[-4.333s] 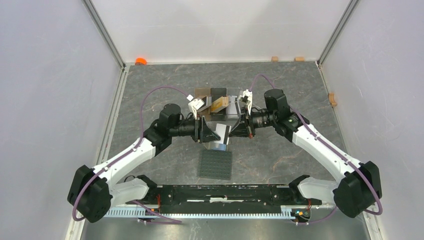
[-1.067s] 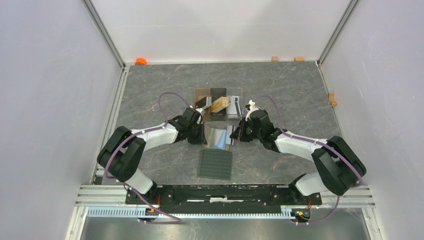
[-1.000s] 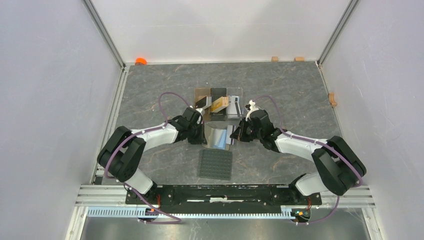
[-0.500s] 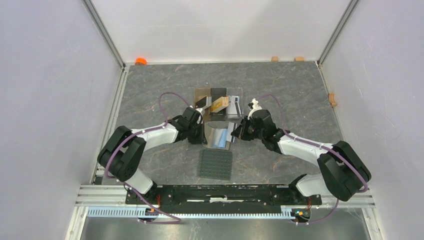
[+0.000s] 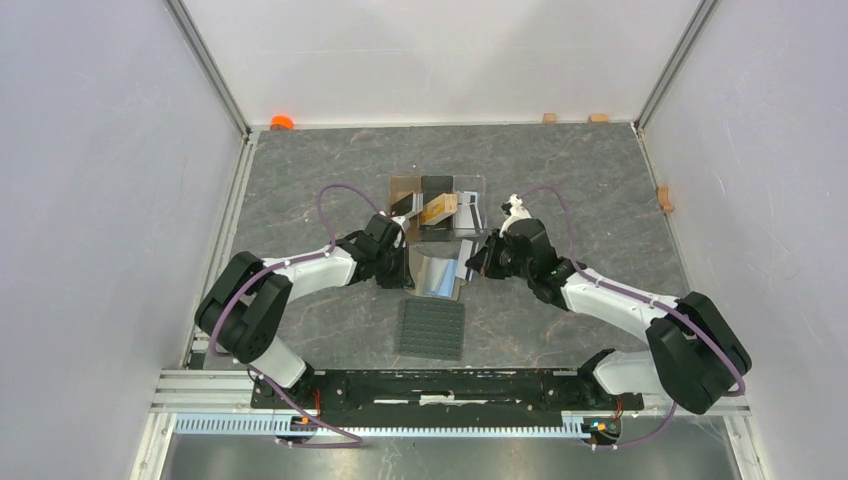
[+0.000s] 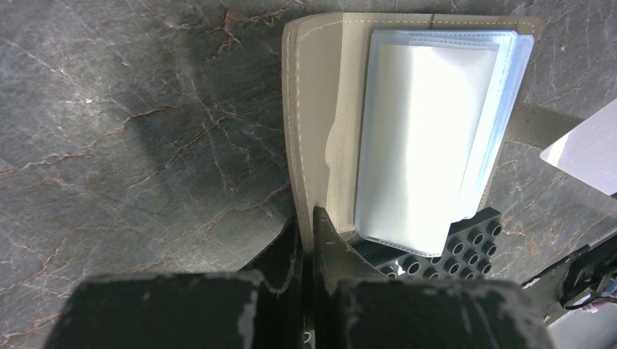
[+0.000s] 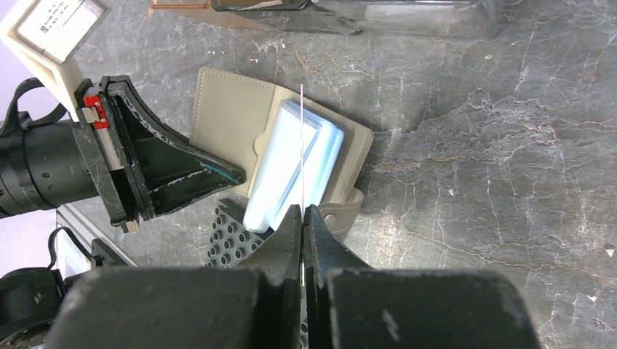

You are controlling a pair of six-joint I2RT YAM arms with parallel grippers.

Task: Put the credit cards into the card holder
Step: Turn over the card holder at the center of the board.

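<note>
My left pincer (image 6: 305, 218) clenches the left cover of the card holder (image 6: 316, 109), open at mid-counter (image 5: 560, 170), while my right pincer (image 7: 302, 211) grasps a pale credit card (image 6: 589, 149) edge-on over its clear pockets (image 6: 429, 138); I judge I must align its edge with one pocket mouth, then slide gently.

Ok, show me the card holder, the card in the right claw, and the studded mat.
card holder (image 6: 313, 123): left wrist view, on the taupe cover flap.
white-silver card (image 6: 589, 149): left wrist view, on its flat face, far right.
studded mat (image 5: 432, 328): top view, on its middle.
</note>
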